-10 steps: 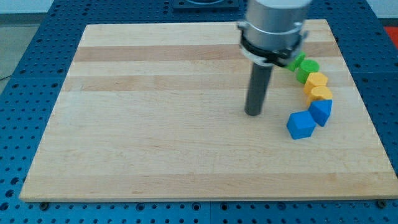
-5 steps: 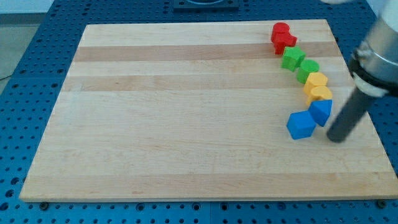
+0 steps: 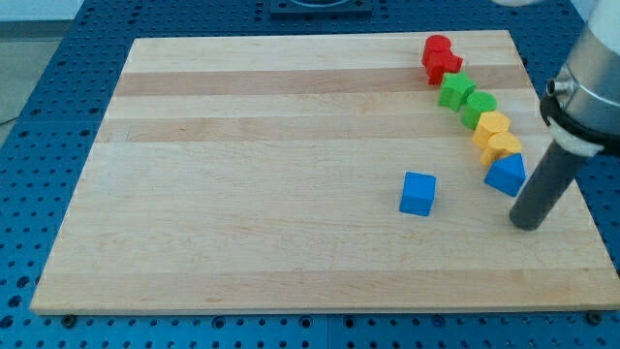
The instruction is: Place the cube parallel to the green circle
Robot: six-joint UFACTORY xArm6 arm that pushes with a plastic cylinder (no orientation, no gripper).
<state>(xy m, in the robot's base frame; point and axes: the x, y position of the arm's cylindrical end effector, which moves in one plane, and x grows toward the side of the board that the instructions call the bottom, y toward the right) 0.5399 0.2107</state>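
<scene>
Note that the rig carries no pincer; my tip (image 3: 528, 226) rests just right of the blue triangular block (image 3: 506, 175). The blue cube (image 3: 418, 194) lies apart, left and nearer than the green circle (image 3: 479, 107). Alignment remains unfinished.

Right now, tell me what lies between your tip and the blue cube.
Only bare board, as the camera view shows. My tip sits to the view's right of the blue cube; the blue triangle lies just above that line, up-left of my tip.
</scene>
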